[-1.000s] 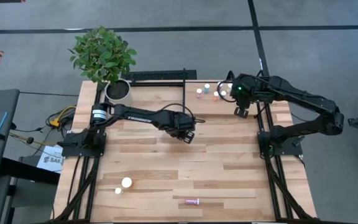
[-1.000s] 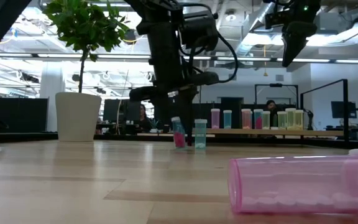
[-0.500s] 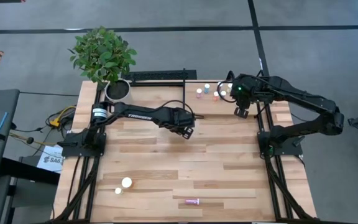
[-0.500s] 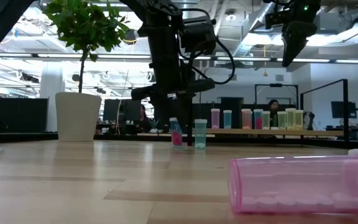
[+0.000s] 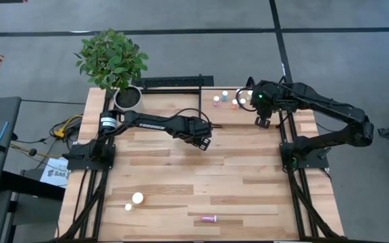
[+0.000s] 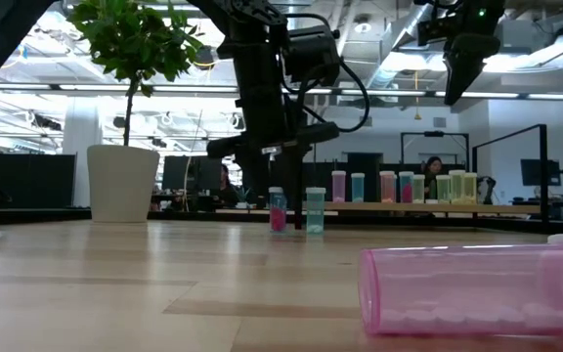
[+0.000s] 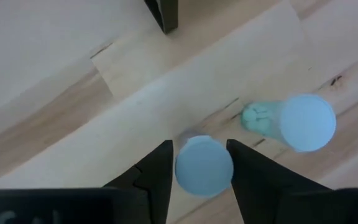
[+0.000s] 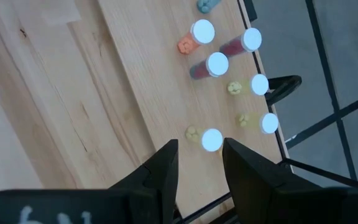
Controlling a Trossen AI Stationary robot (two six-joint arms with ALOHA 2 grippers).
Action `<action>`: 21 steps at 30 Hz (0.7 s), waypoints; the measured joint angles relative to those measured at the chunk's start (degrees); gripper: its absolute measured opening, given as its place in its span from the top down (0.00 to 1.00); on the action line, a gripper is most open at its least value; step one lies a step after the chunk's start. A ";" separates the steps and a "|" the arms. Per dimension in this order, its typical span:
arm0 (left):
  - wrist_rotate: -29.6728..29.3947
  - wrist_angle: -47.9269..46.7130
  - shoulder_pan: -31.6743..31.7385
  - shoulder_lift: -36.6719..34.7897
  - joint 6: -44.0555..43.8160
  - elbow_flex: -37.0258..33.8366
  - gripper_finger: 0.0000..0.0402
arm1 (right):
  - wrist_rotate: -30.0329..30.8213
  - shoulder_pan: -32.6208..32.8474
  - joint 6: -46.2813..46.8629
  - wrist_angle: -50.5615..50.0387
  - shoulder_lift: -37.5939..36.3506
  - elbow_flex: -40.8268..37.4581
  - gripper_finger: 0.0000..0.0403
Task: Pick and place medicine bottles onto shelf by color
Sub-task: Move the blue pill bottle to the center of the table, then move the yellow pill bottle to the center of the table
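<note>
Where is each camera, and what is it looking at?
High view: above, looking straight down at the table and both arms.
Low view: at tabletop height, looking level across; the left gripper comes down over a magenta bottle.
Left wrist view: on the left arm, looking down past its fingers at that bottle's white cap.
Right wrist view: on the right arm, over the shelf.
Low and left wrist views share the teal bottle.

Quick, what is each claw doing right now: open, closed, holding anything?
Left claw: fingers either side of a white-capped pink bottle standing on the table; cannot tell if gripped.
Right claw: open, empty, above the bottles on the shelf.
</note>
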 joint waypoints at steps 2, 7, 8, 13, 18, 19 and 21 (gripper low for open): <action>0.64 0.00 0.00 0.00 -0.54 0.00 0.64 | -0.02 0.00 -0.10 0.00 0.00 0.00 0.63; 3.07 0.00 0.12 0.00 -1.24 0.00 0.58 | -0.04 0.00 -1.34 0.00 0.00 0.00 0.63; 3.74 0.00 0.19 0.00 -1.85 0.00 0.56 | -0.04 0.00 -1.45 0.00 0.00 0.00 0.63; 6.82 -0.04 0.37 0.00 -3.57 0.00 0.50 | -0.04 0.00 -1.59 0.00 0.00 0.00 0.63; 8.04 -0.79 0.37 -0.11 -3.69 0.01 0.45 | -0.07 0.00 -2.77 0.00 0.00 0.00 0.63; 8.32 -0.97 0.37 -0.24 -3.69 0.02 0.44 | -0.07 0.00 -2.90 -0.02 0.00 0.00 0.63; 8.35 -0.95 0.37 -0.75 -3.69 0.02 0.43 | -0.07 0.00 -2.93 0.00 0.00 0.00 0.63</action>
